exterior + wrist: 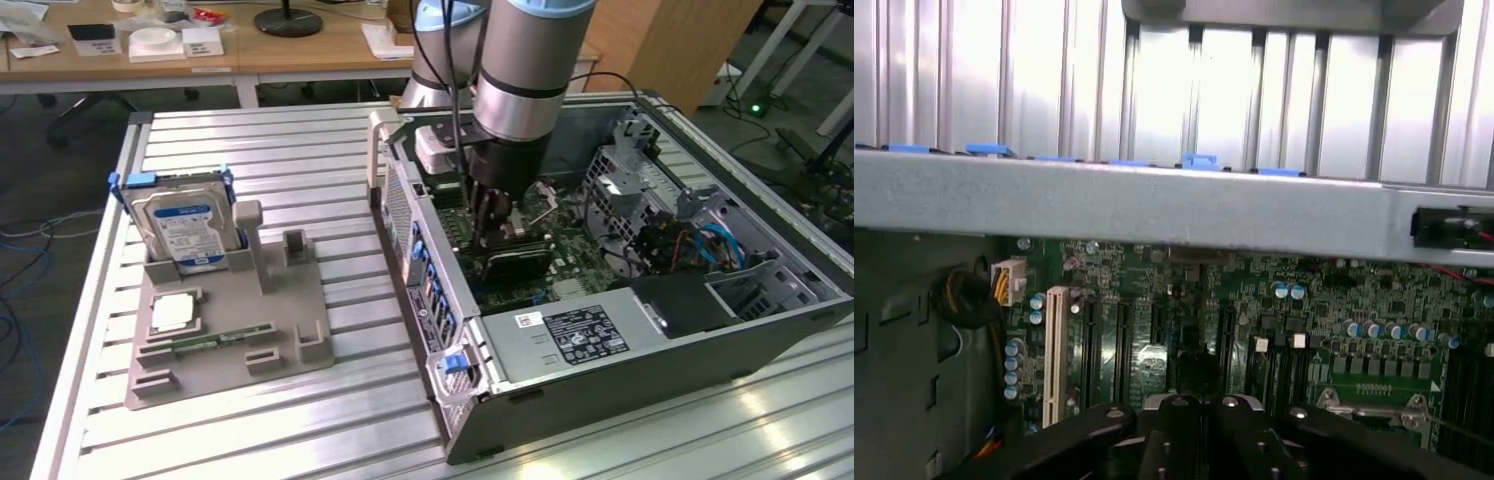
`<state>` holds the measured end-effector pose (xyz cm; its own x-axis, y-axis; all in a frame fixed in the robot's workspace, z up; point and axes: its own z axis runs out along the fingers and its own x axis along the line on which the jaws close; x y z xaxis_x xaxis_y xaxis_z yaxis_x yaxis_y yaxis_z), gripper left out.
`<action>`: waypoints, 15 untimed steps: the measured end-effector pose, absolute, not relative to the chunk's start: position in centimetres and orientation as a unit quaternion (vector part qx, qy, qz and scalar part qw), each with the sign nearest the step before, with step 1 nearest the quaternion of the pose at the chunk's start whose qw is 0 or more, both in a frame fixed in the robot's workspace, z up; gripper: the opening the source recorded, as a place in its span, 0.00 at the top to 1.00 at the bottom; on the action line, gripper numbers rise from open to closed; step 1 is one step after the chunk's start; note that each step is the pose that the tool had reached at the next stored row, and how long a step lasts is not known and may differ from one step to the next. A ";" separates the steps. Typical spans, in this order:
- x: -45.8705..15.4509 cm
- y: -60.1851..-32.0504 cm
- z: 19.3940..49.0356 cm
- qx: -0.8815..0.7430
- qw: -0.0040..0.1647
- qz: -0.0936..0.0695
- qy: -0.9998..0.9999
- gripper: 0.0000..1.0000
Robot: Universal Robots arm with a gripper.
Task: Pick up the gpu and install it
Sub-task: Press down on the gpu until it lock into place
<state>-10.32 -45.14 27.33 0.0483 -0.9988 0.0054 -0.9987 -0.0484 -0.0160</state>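
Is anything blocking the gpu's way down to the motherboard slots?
Nothing visible does. The gpu sits just under the shut gripper inside the case, low over the motherboard; its lower edge is hidden.

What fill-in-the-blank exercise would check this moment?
The claw hangs inside the open computer case, over its ___ motherboard.
The hard drive stands ___ in the grey holder.
The claw's jaws are ___.
Missing words: green; upright; shut.
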 end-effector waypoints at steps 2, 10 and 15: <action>-10.3 -45.1 27.3 -0.724 0.003 -0.006 0.690 0.89; -10.3 -45.1 26.7 -0.724 0.003 -0.006 0.690 0.89; -10.3 -45.1 26.3 -0.724 0.002 -0.006 0.690 0.89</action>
<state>-10.33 -45.15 26.29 0.0483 -0.9988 0.0058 -0.9988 -0.0483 -0.0118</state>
